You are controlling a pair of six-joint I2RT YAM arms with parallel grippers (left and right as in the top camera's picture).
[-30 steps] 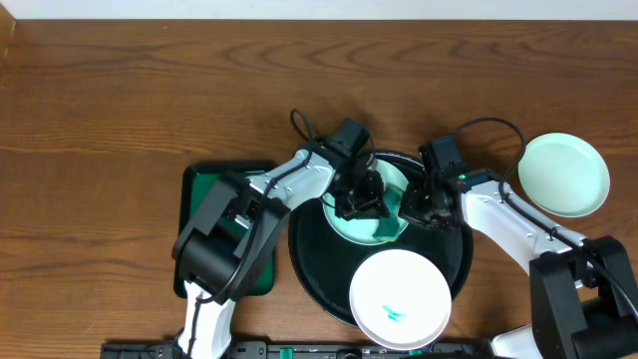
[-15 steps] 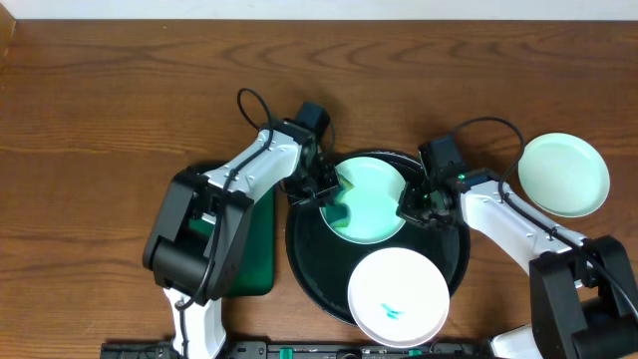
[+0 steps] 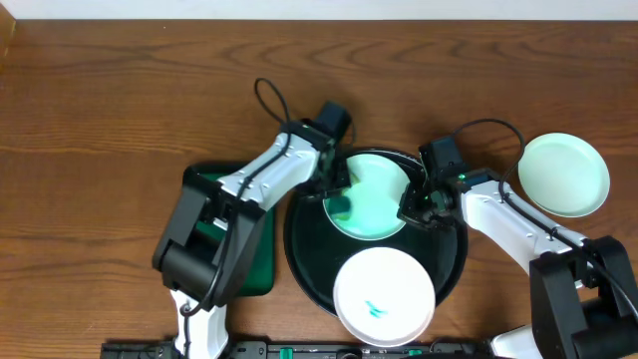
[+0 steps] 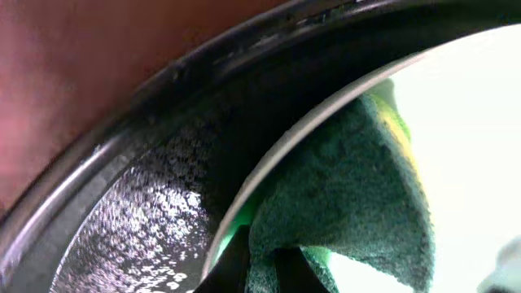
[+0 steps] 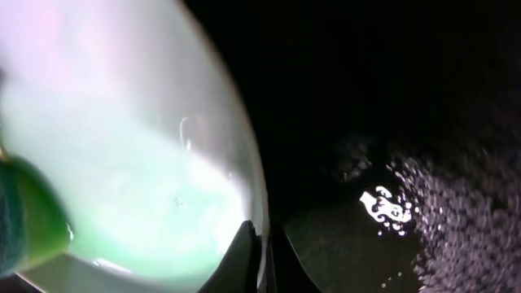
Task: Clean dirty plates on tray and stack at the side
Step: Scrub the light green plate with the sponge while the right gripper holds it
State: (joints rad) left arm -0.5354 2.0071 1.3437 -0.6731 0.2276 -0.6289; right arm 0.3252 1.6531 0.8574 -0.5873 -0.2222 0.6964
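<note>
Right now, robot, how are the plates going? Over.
Left gripper shut on sponge, pressed on mint plate. Right gripper shut on its rim. Scribbled plate sits on tray. Nothing in the way.

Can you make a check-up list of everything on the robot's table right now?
Surface: brown wooden table.
Job's things: black tray holds a mint plate and a scribbled white plate; third plate sits on the table, right.
Clutter: green tray left of the black tray.
Grippers: left gripper shut on a green sponge on the mint plate; right gripper shut on that plate's rim.
Cables: a black loop behind each gripper.
Surroundings: nothing seen.
</note>
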